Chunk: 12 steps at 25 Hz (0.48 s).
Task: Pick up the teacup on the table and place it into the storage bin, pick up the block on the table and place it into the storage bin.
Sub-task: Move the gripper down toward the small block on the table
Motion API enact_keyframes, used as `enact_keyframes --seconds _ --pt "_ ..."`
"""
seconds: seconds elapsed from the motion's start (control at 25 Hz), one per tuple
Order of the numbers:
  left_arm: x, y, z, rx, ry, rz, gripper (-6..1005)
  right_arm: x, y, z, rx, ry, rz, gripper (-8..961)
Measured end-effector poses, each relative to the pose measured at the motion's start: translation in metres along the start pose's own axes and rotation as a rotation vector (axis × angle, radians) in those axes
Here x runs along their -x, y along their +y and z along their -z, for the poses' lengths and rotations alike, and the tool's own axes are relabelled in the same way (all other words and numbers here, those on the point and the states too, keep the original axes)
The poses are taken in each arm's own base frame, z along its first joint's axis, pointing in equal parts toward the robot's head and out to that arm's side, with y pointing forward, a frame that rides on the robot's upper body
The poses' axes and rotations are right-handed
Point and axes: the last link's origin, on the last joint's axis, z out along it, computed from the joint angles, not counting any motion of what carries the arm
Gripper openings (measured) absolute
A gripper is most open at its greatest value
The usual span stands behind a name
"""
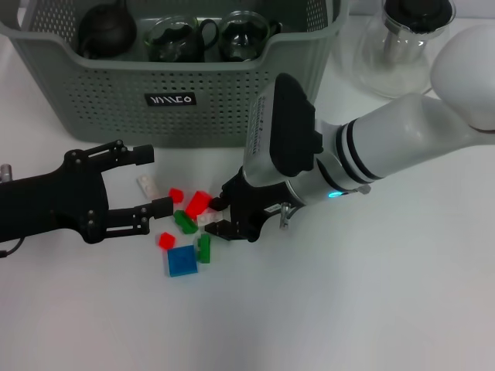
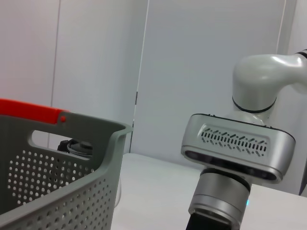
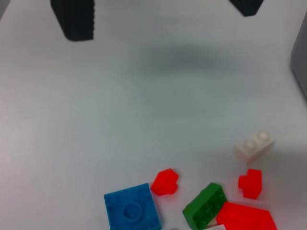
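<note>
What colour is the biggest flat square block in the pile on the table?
Blue. The block shows best in the right wrist view, lying flat beside smaller red and green pieces.

Near desk [image 1: 325,309]: bare white surface, open to approach.
Blocks [image 1: 189,224]: hemmed between left end effector [image 1: 151,182] and right end effector [image 1: 220,216], the left spread open, the right part open.
Storage bin [image 1: 116,100]: its wall stands just behind the blocks; open top, 2 dark cups [image 1: 174,39] and a dark pot inside.
Teapot [image 1: 398,46]: beside the storage bin's right end.
</note>
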Motion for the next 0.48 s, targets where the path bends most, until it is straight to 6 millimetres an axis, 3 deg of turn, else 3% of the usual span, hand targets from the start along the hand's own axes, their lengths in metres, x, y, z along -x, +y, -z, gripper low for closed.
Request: enact_keyframes --seconds 0.48 --pt "-0.0008 -0.0011 0.0004 -0.001 -0.001 -0.004 841 0.0029 0.001 -0.0009 -0.003 -0.009 -0.002 358"
